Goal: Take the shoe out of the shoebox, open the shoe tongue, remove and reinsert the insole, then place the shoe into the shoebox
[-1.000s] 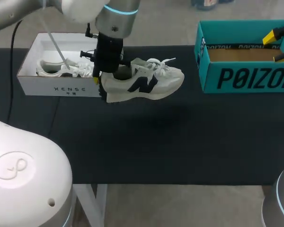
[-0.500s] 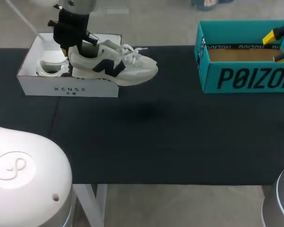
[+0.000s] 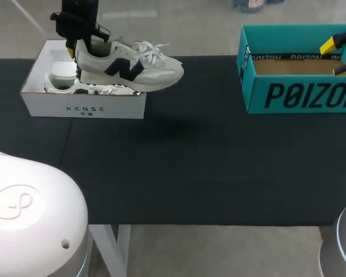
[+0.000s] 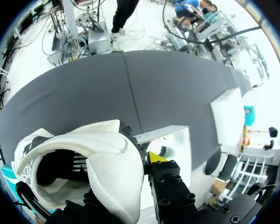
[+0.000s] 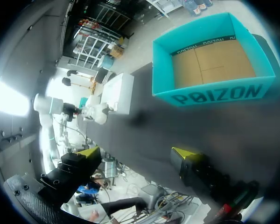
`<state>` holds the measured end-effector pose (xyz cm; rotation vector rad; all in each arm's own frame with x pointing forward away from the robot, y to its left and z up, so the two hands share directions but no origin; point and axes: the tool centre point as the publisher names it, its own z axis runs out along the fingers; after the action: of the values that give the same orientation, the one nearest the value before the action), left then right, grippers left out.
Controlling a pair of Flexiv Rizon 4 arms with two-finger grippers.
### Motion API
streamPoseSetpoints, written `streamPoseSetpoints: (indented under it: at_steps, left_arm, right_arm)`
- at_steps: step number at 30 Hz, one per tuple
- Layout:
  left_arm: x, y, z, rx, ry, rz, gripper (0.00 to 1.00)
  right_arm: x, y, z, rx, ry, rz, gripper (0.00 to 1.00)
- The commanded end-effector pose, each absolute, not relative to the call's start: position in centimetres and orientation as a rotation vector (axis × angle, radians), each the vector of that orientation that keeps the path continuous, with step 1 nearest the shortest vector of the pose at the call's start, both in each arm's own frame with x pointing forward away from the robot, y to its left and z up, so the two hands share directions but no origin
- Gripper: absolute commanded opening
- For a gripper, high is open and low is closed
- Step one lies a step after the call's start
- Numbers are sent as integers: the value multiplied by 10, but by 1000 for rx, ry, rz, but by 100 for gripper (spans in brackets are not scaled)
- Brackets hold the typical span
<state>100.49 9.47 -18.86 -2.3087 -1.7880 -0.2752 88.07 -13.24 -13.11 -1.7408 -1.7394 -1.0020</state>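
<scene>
The left end effector [image 3: 78, 53] holds a white sneaker [image 3: 132, 72] with a dark side logo in the air above a white shoebox [image 3: 83, 108] at the far left of the dark surface [image 3: 190, 167]. It is clamped on the sneaker's heel. The shoe hangs roughly level, with its toe pointing towards the middle of the surface and reaching past the box's right end. Its laces lie loose over the tongue, and a faint shadow falls on the surface below and in front of it.

A second white sneaker [image 3: 60, 85] lies inside the shoebox, under the raised one.

In the left wrist view, the padded heel collar [image 4: 114, 172] fills the space at the fingers. One yellow-tipped finger [image 4: 155, 157] presses against its outer side, while the other is hidden by the shoe. A corner of the white box shows just beyond.

Well apart, at the far right of the surface, stands a teal shoebox [image 3: 300, 95] with dark lettering on its front wall and a brown cardboard floor. The right end effector [image 3: 341, 55] hangs over the teal box's right end, its two yellow tips spread apart and gripping nothing. In the right wrist view, the teal box lies ahead of the parted fingers.
</scene>
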Motion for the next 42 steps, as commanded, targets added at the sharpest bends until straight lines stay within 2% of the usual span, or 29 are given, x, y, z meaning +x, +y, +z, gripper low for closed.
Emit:
streamPoseSetpoints:
  at_steps: [1,10,18,31,42]
  left_arm:
    - [1004,95,-186,-2311,-1789,-277,0]
    - [1004,95,-186,-2311,-1789,-277,0]
    - [1022,131,-190,-2392,-1798,-286,0]
    - [1094,173,-215,-2432,-1762,-334,0]
    - [1149,225,-216,-2372,-1838,-484,0]
  right_arm:
    - [881,-132,-131,-1743,-1741,-1000,100]
    - [881,-132,-131,-1743,-1741,-1000,100]
    - [881,-132,-131,-1743,-1741,-1000,100]
    - [881,-132,-131,-1743,-1741,-1000,100]
    - [881,-132,-131,-1743,-1741,-1000,100]
